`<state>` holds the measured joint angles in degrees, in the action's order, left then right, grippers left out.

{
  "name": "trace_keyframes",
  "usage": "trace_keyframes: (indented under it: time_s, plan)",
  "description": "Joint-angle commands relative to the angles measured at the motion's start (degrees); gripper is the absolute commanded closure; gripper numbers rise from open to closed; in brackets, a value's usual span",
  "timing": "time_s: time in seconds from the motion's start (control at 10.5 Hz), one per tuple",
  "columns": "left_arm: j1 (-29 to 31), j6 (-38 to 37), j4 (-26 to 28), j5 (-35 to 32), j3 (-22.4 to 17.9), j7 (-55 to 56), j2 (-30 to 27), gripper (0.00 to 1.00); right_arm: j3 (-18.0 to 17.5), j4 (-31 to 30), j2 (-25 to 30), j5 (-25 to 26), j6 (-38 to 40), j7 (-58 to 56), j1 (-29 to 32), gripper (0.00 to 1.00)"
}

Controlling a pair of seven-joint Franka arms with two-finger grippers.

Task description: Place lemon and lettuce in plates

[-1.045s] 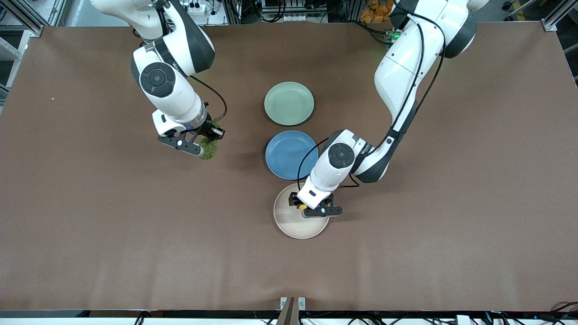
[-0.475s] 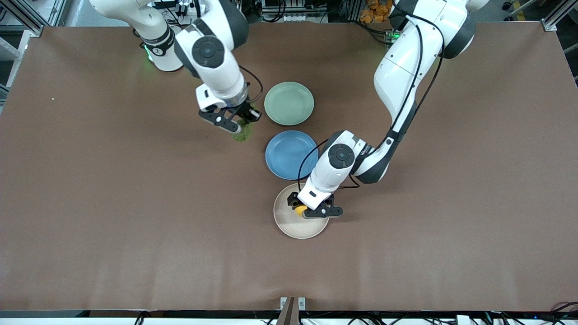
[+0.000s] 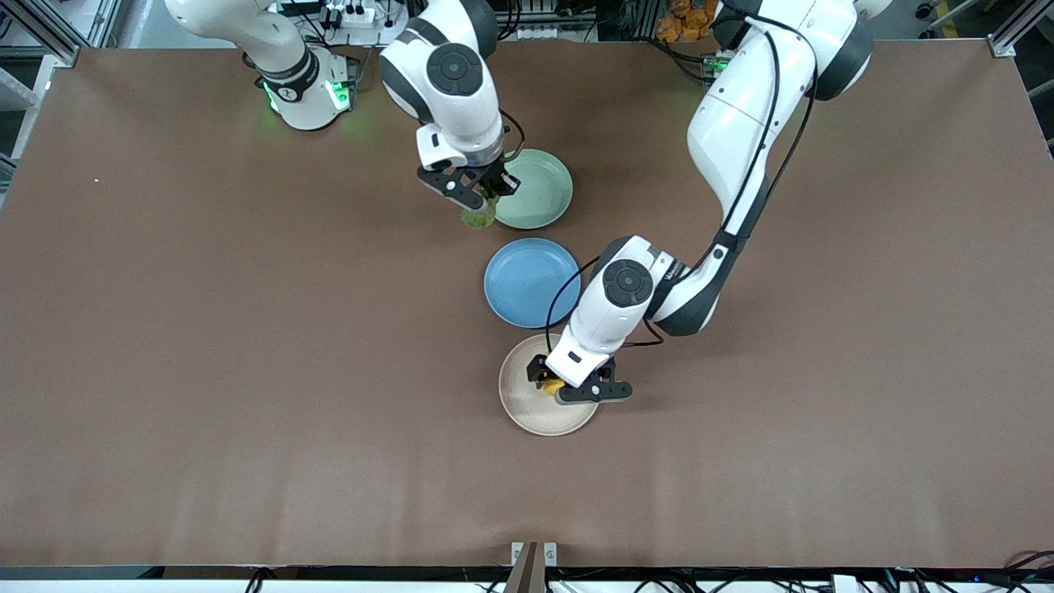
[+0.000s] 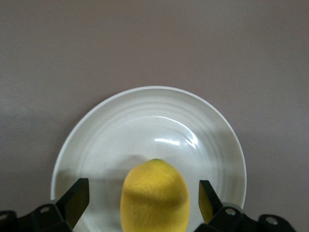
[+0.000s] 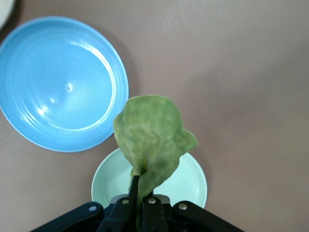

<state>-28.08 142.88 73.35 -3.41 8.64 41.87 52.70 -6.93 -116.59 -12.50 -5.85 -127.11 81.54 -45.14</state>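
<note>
The lemon (image 3: 553, 385) lies in the beige-cream plate (image 3: 523, 408), between the fingers of my left gripper (image 3: 566, 385). In the left wrist view the lemon (image 4: 154, 198) has a clear gap to each finger, so that gripper (image 4: 142, 193) is open over the plate (image 4: 145, 111). My right gripper (image 3: 478, 191) is shut on the lettuce (image 3: 479, 217), a green wrinkly leaf that hangs over the rim of the mint green plate (image 3: 539, 189). The right wrist view shows the leaf (image 5: 149, 135) pinched in the gripper (image 5: 142, 186) above the mint plate (image 5: 190, 179).
A blue plate (image 3: 527, 280) lies between the mint and the beige plates, and also shows in the right wrist view (image 5: 58, 82). The left arm's black cable passes over its edge. The brown table (image 3: 206, 371) is bare around the three plates.
My right arm has carried the lettuce from the right arm's end of the table to the mint plate's rim. My left gripper has shifted slightly over the beige plate.
</note>
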Motion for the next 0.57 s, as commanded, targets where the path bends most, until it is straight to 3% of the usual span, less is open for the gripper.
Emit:
trace_keyframes:
  time_s: [0.0, 0.19, 0.47]
  plan:
    - [1.1, -6.4, 0.9, 1.5, -0.6, 0.6, -4.3, 0.00, 0.6, 1.7, -4.2, 0.8, -2.0, 4.7, -3.0, 1.00]
    - [2.3, -12.6, 0.9, 0.8, -0.7, 0.2, -6.8, 0.00, 0.6, 4.0, -8.3, 4.3, -2.0, 10.2, -5.3, 1.00]
    - [7.5, -20.9, 1.3, -1.2, -0.7, -5.1, -8.8, 0.00, 0.6, 4.6, -10.5, 4.4, -1.7, 13.6, -8.4, 1.00]
